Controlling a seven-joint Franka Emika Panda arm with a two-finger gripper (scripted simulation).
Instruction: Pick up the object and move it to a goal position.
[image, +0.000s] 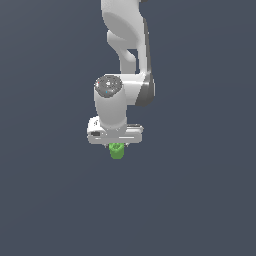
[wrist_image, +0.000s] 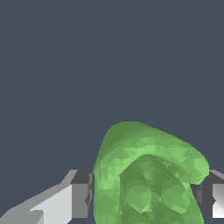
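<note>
Fingers (wrist_image: 81, 194) on either side of the green lump (wrist_image: 148, 175), that is the picture from the wrist camera right now: a dark pad sits hard against one flank of it and the other pad hard against the opposite flank, no gap showing on either side. So the gripper (image: 116, 145) reads as clamped on the lump, not merely straddling it.

Over to the exterior view, and the lump (image: 116, 151) pokes out just below the white hand of the arm (image: 122, 90), much narrower than the hand above it. The backdrop is one flat dark grey, with no shadow or edge to tell whether the lump rests on a surface or hangs clear of it, so I cannot call that.

My read of the step: the grasp is made and the carry is what is in hand. No goal marker shows in either view, so where it must go is not something these pictures give. The next move calls for a steady, firm squeeze and a smooth travel, since the knobbly, rounded body could twist or slip between flat pads if jolted.
</note>
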